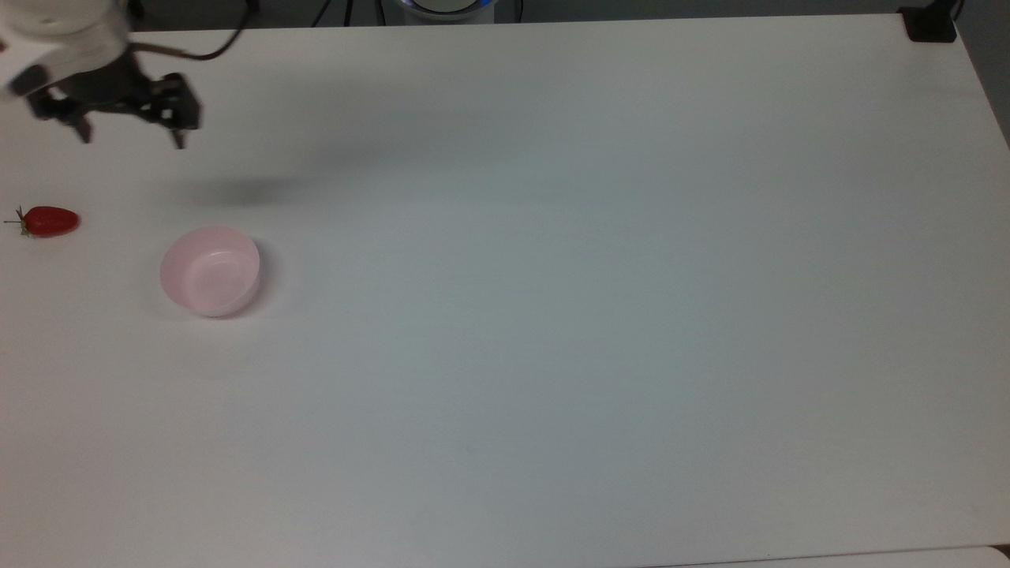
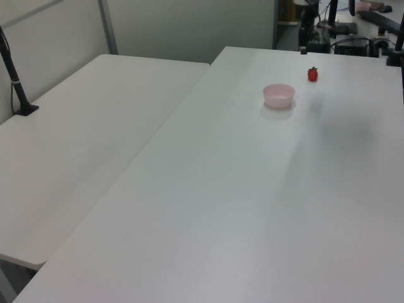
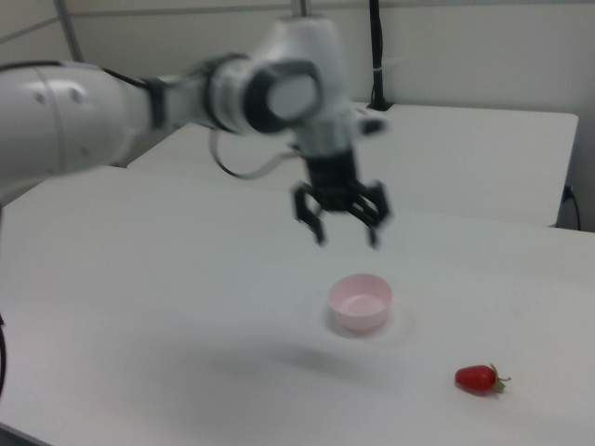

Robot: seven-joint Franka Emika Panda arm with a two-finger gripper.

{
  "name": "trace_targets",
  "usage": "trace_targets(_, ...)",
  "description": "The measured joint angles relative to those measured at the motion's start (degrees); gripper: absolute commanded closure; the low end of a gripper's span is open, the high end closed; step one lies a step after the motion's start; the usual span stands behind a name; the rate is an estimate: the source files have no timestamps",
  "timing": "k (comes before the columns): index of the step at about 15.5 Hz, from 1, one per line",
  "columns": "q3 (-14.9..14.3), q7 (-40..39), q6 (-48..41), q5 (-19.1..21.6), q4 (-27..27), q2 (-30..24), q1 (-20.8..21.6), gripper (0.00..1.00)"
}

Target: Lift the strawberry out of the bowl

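The red strawberry (image 1: 50, 222) lies on its side on the white table (image 1: 552, 315), outside the bowl, near the top view's left edge; it also shows as strawberry (image 2: 312, 74) and strawberry (image 3: 478, 378). The pale pink bowl (image 1: 211, 270), bowl (image 2: 278, 95), bowl (image 3: 360, 302) stands upright with nothing inside. My gripper (image 1: 130, 136), gripper (image 3: 346, 234) hangs open and holds nothing, raised above the table, up and to the right of the strawberry in the top view.
A second white table (image 2: 82, 139) adjoins on the left view's left, with a black post (image 2: 16, 76) on it. A black clamp (image 1: 929, 24) sits at the top view's far right corner. The robot base (image 1: 446, 8) stands at the back edge.
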Motion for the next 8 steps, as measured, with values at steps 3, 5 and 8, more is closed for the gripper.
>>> trace_targets(3,0.15,10.9,-4.27,0.0,-0.15,-2.9,8.04,0.0)
trace_targets(5,0.19,19.06,-5.87,0.0,-0.21,-3.86,12.6,0.0)
trace_targets(8,0.21,27.26,-6.9,0.0,-0.44,-4.88,17.53,0.0)
